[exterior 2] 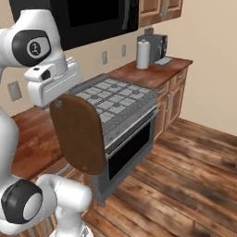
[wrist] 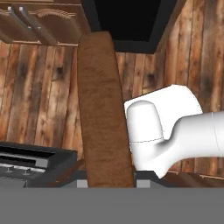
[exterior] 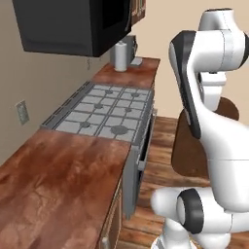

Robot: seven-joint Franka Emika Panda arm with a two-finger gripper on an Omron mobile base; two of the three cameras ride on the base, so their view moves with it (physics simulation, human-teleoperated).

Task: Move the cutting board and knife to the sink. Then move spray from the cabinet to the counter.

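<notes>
The cutting board (exterior 2: 79, 139) is a dark-brown oblong board with rounded ends. It hangs upright in the air in front of the stove, over the floor. My gripper (exterior 2: 57, 102) is shut on its upper end. In the left base view the cutting board (exterior: 186, 151) shows behind my arm. The hand view sees the cutting board (wrist: 103, 109) edge-on, running away from my gripper (wrist: 107, 177) over the wood floor. The counter (exterior: 63, 180) of reddish-brown wood lies left of the board. The knife, the sink and the spray are out of view.
A grey gas stovetop (exterior 2: 115, 95) and its oven front stand right beside the board. Beyond it the counter carries a paper towel roll (exterior 2: 143, 54) and a dark coffee machine (exterior 2: 159, 45). A black microwave (exterior 2: 92, 18) and an upper wood cabinet (exterior 2: 159, 11) hang above. Open floor (exterior 2: 185, 176) lies to the right.
</notes>
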